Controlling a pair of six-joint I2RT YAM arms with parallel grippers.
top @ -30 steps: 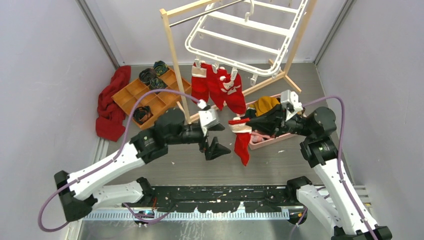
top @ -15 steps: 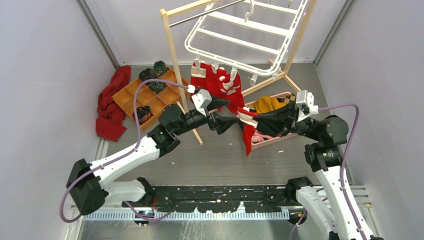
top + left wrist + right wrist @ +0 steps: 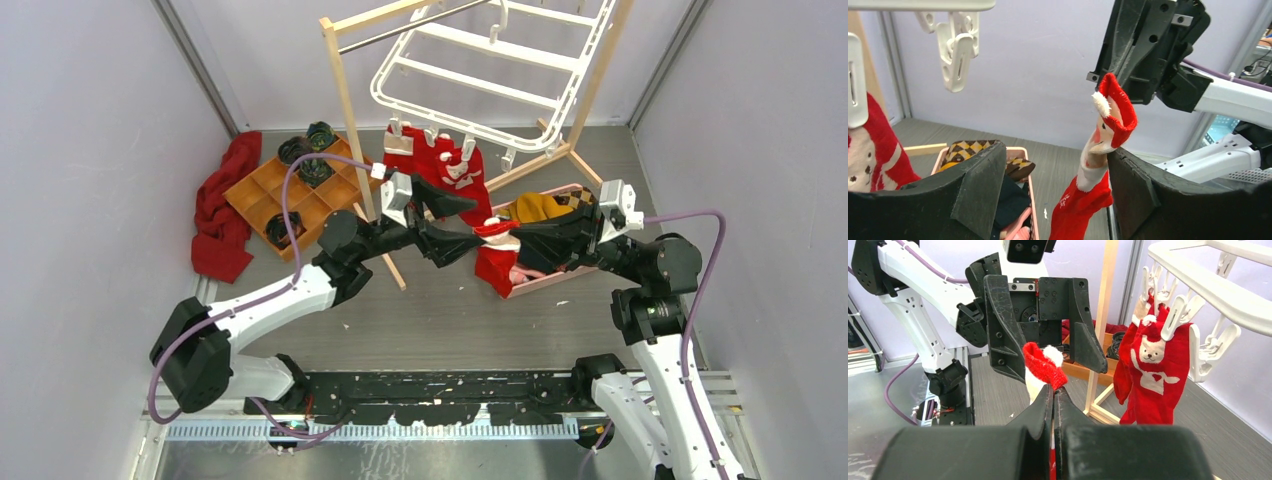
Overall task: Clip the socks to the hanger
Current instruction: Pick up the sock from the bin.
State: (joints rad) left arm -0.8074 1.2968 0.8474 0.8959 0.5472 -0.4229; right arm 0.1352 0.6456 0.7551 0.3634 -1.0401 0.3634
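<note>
Hanger [image 3: 497, 46], the white plastic frame with crossbars, hangs tilted from the wooden rack [image 3: 350, 130] at the far side of the bench. Both arms reach toward its near edge and meet almost tip to tip below it. On the bench lie a dark red cloth [image 3: 225, 210] at far left, an orange compartment tray [image 3: 262, 187] beside it, and a pink basket [image 3: 545, 283] (mustard and checkered garments inside) under the right arm. Clipped socks [image 3: 440, 175] dangle in a tight cluster from the frame's near edge, one showing a white bear face in the right wrist view. A Santa sock [image 3: 1110, 120] hangs in the air between the arms, cuff uppermost and toe down. The right end effector [image 3: 1053, 392] is clenched on it near the cuff, fingers pressed together around the fabric. The left end effector [image 3: 1055, 155] is released, its jaws spread wide with the sock between them, close against one finger. An empty white clip [image 3: 958, 50] hangs from the frame just above.
</note>
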